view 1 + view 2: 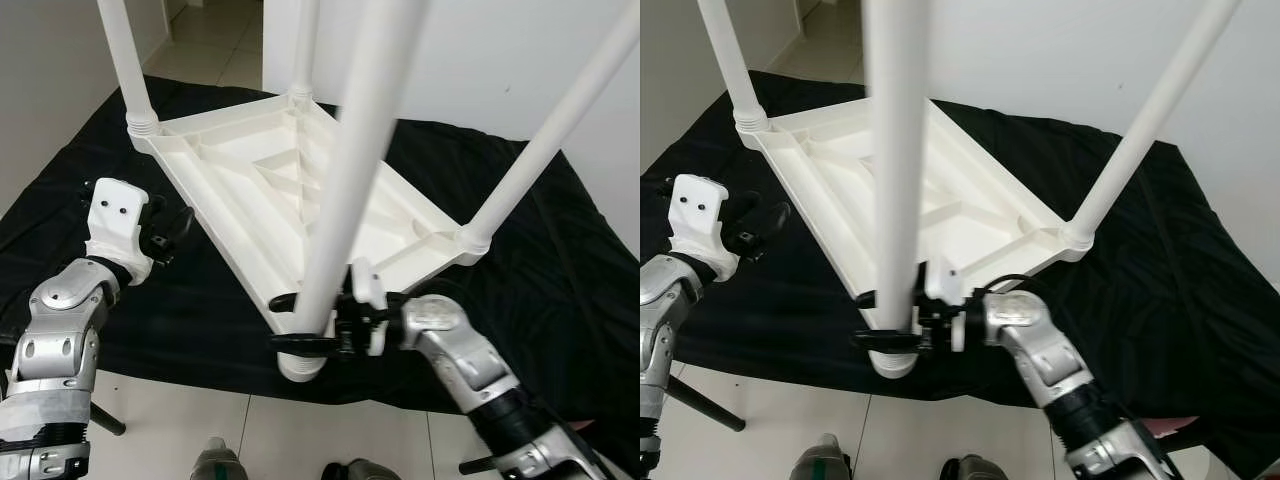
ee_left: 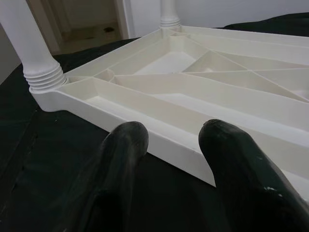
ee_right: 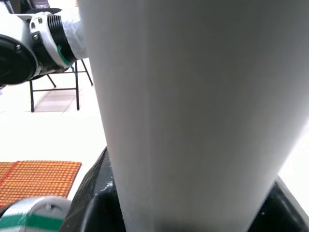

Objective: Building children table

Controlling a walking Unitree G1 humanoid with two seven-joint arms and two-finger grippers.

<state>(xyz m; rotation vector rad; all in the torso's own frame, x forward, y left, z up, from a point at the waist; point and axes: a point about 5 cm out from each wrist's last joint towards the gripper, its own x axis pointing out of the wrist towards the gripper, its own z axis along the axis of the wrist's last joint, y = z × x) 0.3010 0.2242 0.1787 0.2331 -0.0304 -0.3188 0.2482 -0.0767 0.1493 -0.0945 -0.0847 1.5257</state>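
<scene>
On the left, the left gripper (image 1: 172, 232) is held up just over the black cloth (image 1: 560, 270). It sits near the left edge of the white table top (image 1: 300, 190) but does not touch it. Its two black fingers (image 2: 120, 145) are spread apart and hold nothing. In the left wrist view, the fingers point at the rim of the table top, and one leg (image 2: 26, 43) stands at the corner just past them.

The table top lies upside down on the black cloth, so its ribs face up. The cloth is spread on a table that stands on a pale tiled floor (image 1: 200, 420). Four white legs stick up from the corners. The back left leg (image 1: 125, 60) and the back leg (image 1: 303, 50) stand far from the robot. The right leg (image 1: 560, 120) leans up and out on the right side.

The front leg (image 1: 350, 180) is the closest one and looks very big. Its bottom end sits in the near corner of the table top. The right gripper (image 1: 300, 322) is closed around this front leg, low down, just above the corner. One black finger is on each side of the leg. In the right wrist view, the leg (image 3: 193, 106) is big and white between the black fingers.
</scene>
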